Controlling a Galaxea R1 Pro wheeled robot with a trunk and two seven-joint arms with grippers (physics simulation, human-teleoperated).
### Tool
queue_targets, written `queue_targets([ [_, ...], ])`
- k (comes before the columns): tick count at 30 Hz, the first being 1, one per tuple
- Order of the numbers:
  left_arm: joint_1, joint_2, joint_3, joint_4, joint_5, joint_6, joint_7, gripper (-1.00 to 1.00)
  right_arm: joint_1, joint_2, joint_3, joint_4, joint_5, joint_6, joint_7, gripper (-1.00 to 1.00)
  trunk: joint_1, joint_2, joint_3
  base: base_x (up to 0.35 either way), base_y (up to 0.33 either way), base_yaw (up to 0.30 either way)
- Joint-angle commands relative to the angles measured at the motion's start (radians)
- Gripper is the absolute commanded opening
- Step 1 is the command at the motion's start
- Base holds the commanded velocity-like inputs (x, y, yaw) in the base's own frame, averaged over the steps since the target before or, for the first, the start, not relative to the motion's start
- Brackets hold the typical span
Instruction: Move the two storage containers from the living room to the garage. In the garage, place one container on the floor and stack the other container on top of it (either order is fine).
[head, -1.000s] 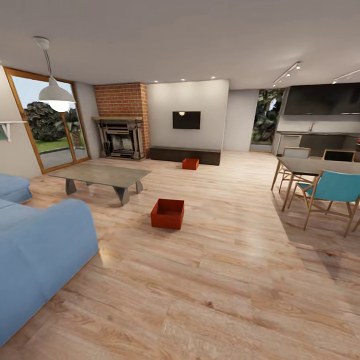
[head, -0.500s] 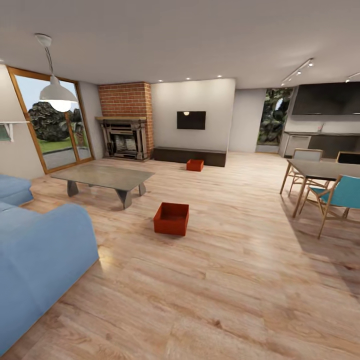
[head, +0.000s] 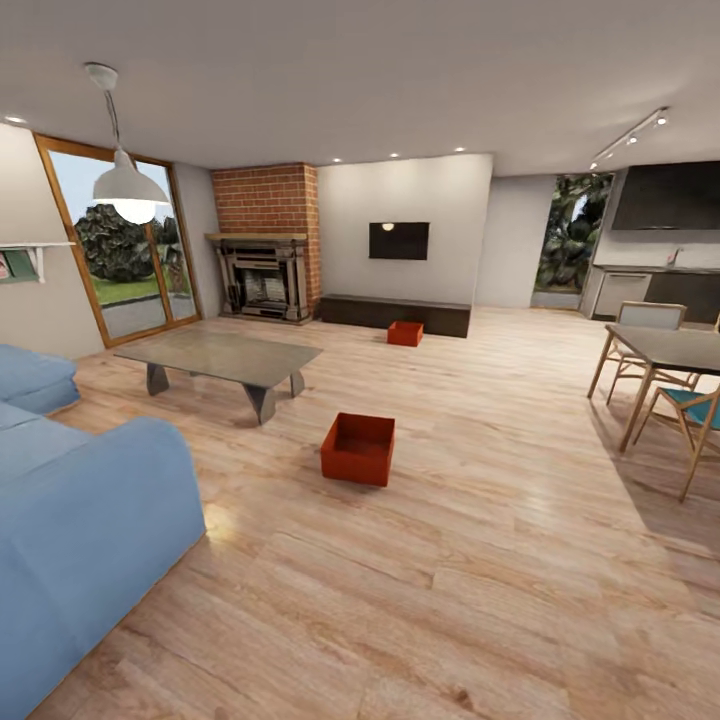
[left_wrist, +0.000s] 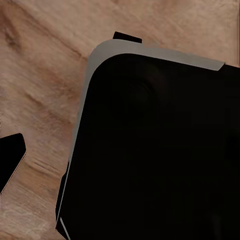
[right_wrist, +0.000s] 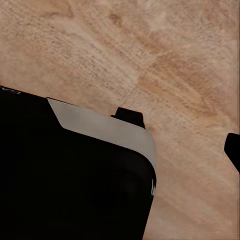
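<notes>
Two orange-red storage containers stand on the living room's light wood planks. The nearer container sits open-topped just right of the coffee table. The farther container rests in front of the long dark bench under the wall TV. My left gripper hangs over the wood floor beside my dark base, one fingertip showing at the frame's edge. My right gripper is likewise over bare planks, with one fingertip at the edge. Both hold nothing. The garage is out of view.
A blue sofa fills the near left. A grey coffee table stands beyond it. The brick fireplace and glass doors line the back left. A dining table with chairs stands at the right. Open planks lie ahead.
The whole view has shifted as the camera moved: the containers and furniture sit further right in the picture and slightly nearer. Neither container has moved on the floor.
</notes>
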Motion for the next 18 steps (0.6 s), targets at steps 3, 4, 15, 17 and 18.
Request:
queue_targets([
  [3, 0.0, 0.0, 0.0, -0.001, 0.004, -0.001, 0.0, 1.0, -0.001, -0.001, 0.004, 0.003, 0.004, -0.005, -0.005, 1.0, 0.001, 0.0, -0.001, 0.325, 0.074, 0.0],
  [4, 0.0, 0.0, 0.0, -0.001, 0.004, -0.001, 0.0, 1.0, -0.001, -0.001, 0.005, 0.003, 0.004, -0.005, -0.005, 1.0, 0.001, 0.0, -0.001, 0.325, 0.074, 0.0],
  [15, 0.0, 0.0, 0.0, -0.001, 0.004, -0.003, 0.0, 1.0, -0.001, -0.001, 0.004, 0.003, 0.006, -0.005, -0.005, 1.0, 0.001, 0.0, -0.001, 0.325, 0.076, 0.0],
  [17, 0.0, 0.0, 0.0, -0.001, 0.004, -0.004, 0.0, 1.0, -0.001, -0.001, 0.004, 0.003, 0.006, -0.005, -0.005, 1.0, 0.001, 0.0, -0.001, 0.325, 0.082, 0.0],
  [18, 0.0, 0.0, 0.0, -0.001, 0.004, -0.004, 0.0, 1.0, -0.001, -0.001, 0.005, 0.003, 0.006, -0.005, -0.005, 1.0, 0.001, 0.0, -0.001, 0.325, 0.087, 0.0],
])
